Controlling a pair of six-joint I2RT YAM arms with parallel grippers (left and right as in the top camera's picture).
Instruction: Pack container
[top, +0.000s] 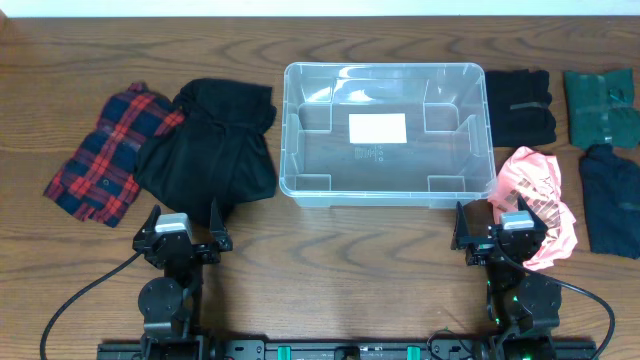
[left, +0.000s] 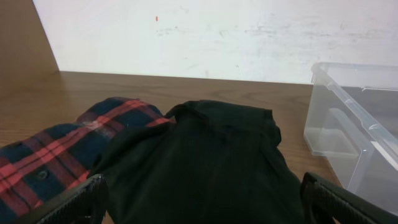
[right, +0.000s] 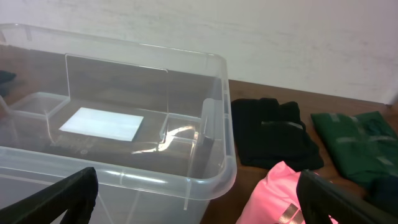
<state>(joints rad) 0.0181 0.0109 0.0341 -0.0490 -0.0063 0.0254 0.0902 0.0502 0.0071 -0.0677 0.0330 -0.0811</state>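
Nearest the lens, the left gripper (top: 184, 222) and the right gripper (top: 500, 216) are found with jaws spread wide and nothing held.

1. The container (top: 385, 197) stands at mid-table between two groups of clothing, with nothing packed in it yet. Being light, it is judged liable to be shoved if an arm strikes its rim.
2. The black garment (top: 215, 150), bulky and loose, overlaps the plaid shirt (top: 105, 155). The shirt may be dragged along if a deep pinch is taken.
3. The pink garment (top: 540, 185), crumpled just beside the right gripper, may be caught by a finger or left draped over the rim.
4. The folded pieces at far right, such as the green one (top: 600, 100), could come unfolded when lifted.
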